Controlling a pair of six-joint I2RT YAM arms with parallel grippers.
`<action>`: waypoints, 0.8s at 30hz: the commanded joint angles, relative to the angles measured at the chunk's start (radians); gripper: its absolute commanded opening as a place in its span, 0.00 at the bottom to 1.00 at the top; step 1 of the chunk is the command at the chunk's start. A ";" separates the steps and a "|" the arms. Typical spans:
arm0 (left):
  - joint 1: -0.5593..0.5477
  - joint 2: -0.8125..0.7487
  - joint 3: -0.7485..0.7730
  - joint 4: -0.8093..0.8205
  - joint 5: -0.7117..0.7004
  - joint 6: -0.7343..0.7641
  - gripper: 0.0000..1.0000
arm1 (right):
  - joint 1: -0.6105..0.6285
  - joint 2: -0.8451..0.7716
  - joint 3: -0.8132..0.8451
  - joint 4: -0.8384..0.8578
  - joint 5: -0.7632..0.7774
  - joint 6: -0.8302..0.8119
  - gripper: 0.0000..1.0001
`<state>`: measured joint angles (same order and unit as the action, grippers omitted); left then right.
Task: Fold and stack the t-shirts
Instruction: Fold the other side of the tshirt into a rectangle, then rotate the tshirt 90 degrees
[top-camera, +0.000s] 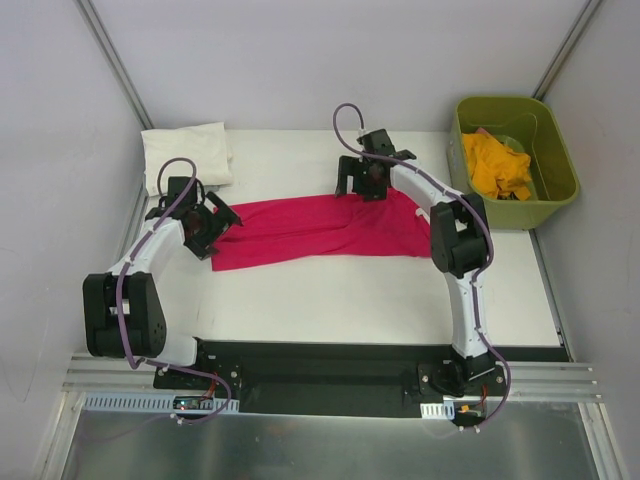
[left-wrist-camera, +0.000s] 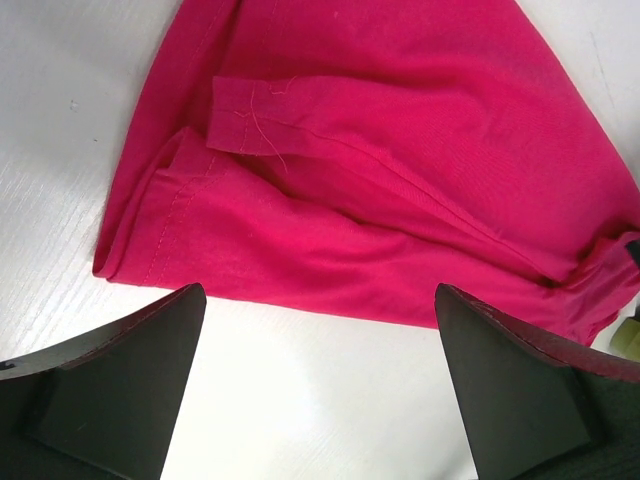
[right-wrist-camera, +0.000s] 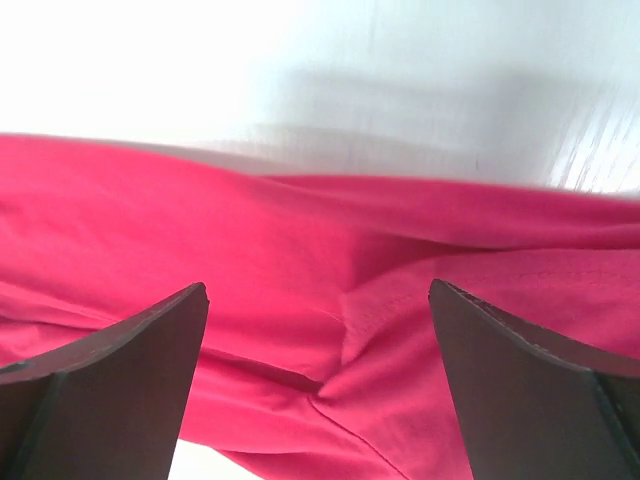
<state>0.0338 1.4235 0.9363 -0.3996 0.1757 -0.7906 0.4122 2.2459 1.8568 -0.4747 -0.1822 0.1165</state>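
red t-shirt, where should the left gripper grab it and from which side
On the red t-shirt, I'd pinch the layered hem at its left end, descending from above: the cloth lies flat and the left gripper is open short of it.

A white table top (top-camera: 350, 300) fills the middle of the scene, closed in by plain pale walls (top-camera: 330, 60) at the back and both sides. Slanting metal struts (top-camera: 108, 50) run up the two back corners. A black base plate (top-camera: 320, 365) and an aluminium rail (top-camera: 330, 388) edge the near side, with a brushed metal sheet (top-camera: 330, 445) below. The light is bright and even, and shadows are soft.
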 joint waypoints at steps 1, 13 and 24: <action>-0.002 0.025 0.030 0.008 0.028 0.040 0.99 | 0.017 -0.043 0.061 -0.013 0.072 -0.057 0.97; -0.066 0.306 0.304 0.015 0.076 0.064 0.99 | 0.019 -0.423 -0.468 0.113 0.021 0.020 0.97; -0.109 0.471 0.296 0.012 0.154 0.054 0.99 | -0.021 -0.390 -0.590 0.084 0.107 0.058 0.97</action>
<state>-0.0601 1.9152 1.2827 -0.3683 0.2905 -0.7460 0.4210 1.8359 1.2560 -0.4084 -0.1181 0.1513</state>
